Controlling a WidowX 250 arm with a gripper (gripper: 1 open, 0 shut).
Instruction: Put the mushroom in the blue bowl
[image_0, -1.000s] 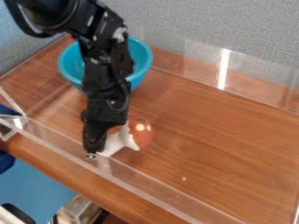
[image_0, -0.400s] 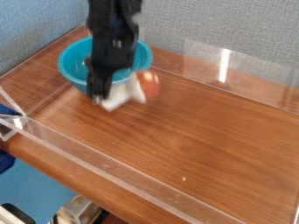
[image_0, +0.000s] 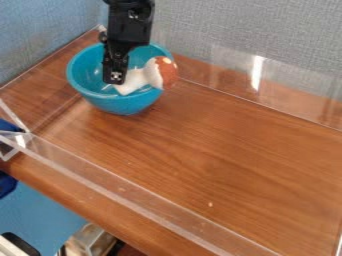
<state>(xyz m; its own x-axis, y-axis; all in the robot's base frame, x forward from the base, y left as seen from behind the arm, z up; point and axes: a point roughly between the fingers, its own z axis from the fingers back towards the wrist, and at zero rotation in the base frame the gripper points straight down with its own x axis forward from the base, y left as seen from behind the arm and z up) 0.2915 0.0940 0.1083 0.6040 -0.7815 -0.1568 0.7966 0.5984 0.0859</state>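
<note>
A clear acrylic wall (image_0: 80, 165) edges the wooden table (image_0: 214, 130) nearest the camera. Beyond it, at the table's far left, stands the blue bowl (image_0: 100, 92). The mushroom (image_0: 150, 76) lies tilted at the bowl's right rim, cap outward. Above the bowl's middle hangs the gripper (image_0: 115, 74), pointing down; whether its fingers grip the mushroom cannot be told.

Clear walls (image_0: 287, 80) fence the wooden table (image_0: 214, 140) — open from above
</note>
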